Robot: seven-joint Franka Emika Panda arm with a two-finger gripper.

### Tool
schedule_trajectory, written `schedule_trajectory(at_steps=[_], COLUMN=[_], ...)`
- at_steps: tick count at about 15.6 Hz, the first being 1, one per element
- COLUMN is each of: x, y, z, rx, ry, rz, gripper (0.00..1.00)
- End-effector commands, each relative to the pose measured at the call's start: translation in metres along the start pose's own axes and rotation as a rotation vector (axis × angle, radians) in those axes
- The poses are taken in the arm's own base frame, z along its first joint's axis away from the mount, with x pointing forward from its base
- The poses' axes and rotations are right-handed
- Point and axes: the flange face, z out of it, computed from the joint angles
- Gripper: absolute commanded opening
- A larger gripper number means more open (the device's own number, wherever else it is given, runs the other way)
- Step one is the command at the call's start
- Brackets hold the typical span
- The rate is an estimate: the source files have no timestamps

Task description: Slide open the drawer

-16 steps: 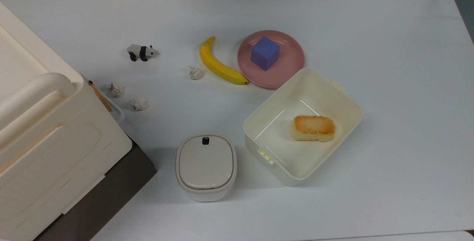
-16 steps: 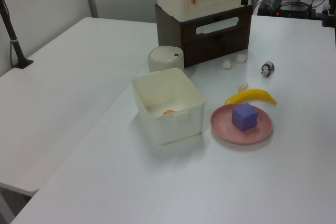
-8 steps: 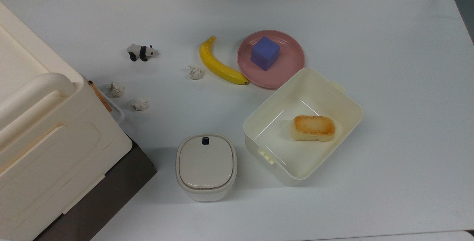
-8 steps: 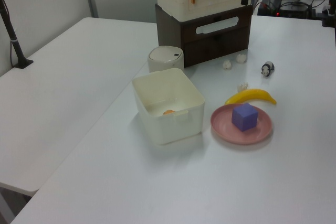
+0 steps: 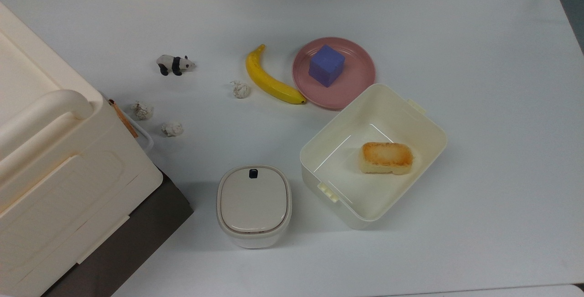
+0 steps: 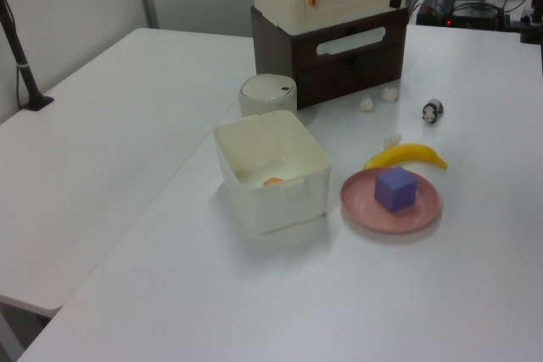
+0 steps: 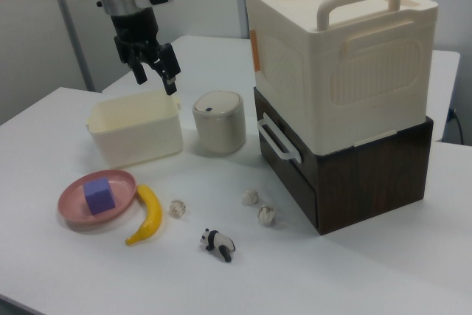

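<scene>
The drawer (image 7: pixel 293 175) is the dark brown front at the bottom of the brown cabinet, under a large cream box. Its front sits flush with the cabinet. A white loop handle (image 7: pixel 276 141) runs across it, also seen as the handle (image 6: pixel 350 41) in the left view and the handle (image 5: pixel 146 138) in the top view. My gripper (image 7: pixel 155 77) hangs open in the air with nothing between its fingers. It is high over the top view's far table edge, well to the right view's left of the drawer.
A large cream box (image 7: pixel 339 57) sits on the cabinet. A lidded cream pot (image 5: pixel 253 205) stands close to the drawer front. Also here: an open bin (image 5: pixel 401 110) holding bread (image 5: pixel 387 157), a pink plate (image 5: pixel 356 78) with a purple cube, a banana (image 5: pixel 269 80), a toy panda (image 5: pixel 174 64) and three paper balls (image 5: pixel 172 128).
</scene>
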Motion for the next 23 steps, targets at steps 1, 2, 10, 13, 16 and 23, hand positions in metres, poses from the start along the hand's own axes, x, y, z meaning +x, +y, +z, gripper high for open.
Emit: schedule_trajectory(at_steps=[1, 2, 10, 13, 16, 23], x=[-0.002, -0.002, -0.003, -0.002, -0.004, -0.001], y=[0.001, 0.002, 0.004, 0.004, 0.007, 0.010], z=[-0.003, -0.004, -0.006, -0.012, -0.015, -0.020], rx=[0.023, 0.021, 0.009, 0.009, 0.009, -0.003], ry=[-0.022, -0.022, -0.031, -0.017, -0.019, -0.017], rz=[0.007, 0.009, 0.011, 0.027, 0.025, 0.036], gripper=[1.00, 1.00, 1.00, 1.00, 1.00, 1.00])
